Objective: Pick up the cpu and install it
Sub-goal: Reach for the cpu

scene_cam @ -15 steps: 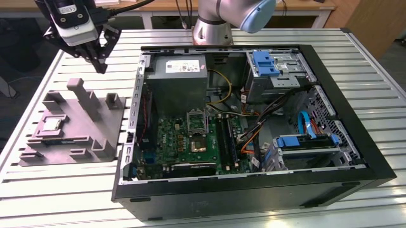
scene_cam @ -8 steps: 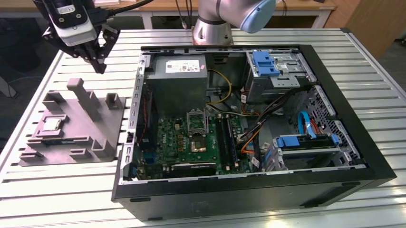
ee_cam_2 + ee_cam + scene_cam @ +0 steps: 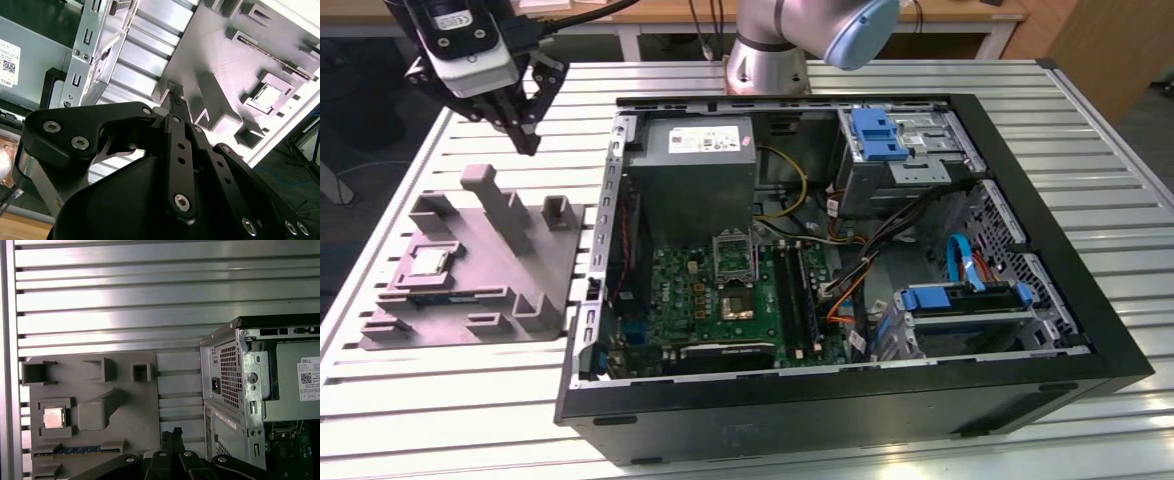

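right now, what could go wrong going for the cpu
The gripper hangs shut above the grey holder; coming down like that, it would likely press on the cpu rather than grasp it. The cpu sits low in a recess beside a tall post, which a finger could clip.

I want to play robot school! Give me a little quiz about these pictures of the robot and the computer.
1. True or false: the cpu is already inside the computer case.
2. What does the hand hold? A the cpu; B nothing; C a screwdriver.
3. Fill in: in the exterior view, the grey holder with the cpu stands on the exterior view's ____ of the computer case.
Key: 1 false; 2 B; 3 left.
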